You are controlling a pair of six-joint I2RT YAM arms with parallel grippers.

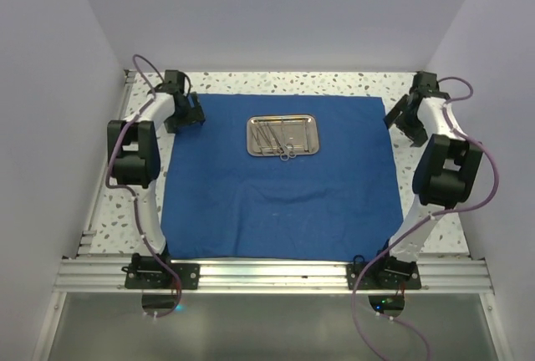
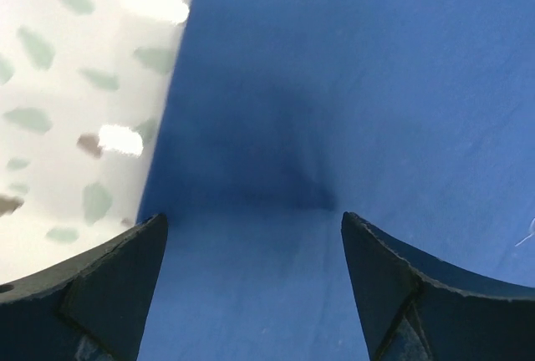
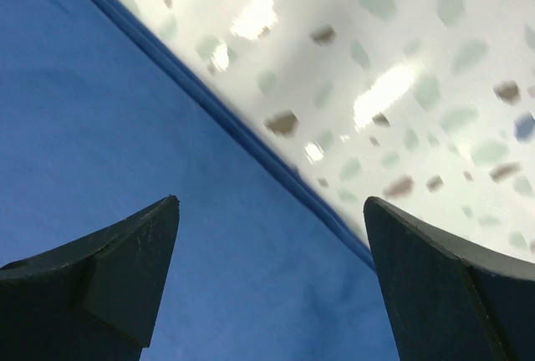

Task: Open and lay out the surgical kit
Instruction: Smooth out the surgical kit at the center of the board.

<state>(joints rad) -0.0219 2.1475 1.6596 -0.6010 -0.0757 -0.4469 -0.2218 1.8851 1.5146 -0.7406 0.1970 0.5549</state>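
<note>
The royal-blue cloth wrap (image 1: 276, 185) lies spread flat as a large sheet on the speckled table. The small steel tray (image 1: 282, 135) sits on its far half with several slim silver instruments (image 1: 277, 137) inside. My left gripper (image 1: 189, 114) is open and empty over the cloth's far left corner; the left wrist view shows the blue cloth (image 2: 351, 85) and its left edge between the wide jaws (image 2: 251, 219). My right gripper (image 1: 403, 117) is open and empty at the cloth's far right corner; the right wrist view shows the cloth's hemmed edge (image 3: 251, 139).
The speckled white tabletop (image 1: 117, 211) borders the cloth on both sides and at the back. White walls enclose the table on three sides. A metal rail (image 1: 276, 276) runs along the near edge with both arm bases.
</note>
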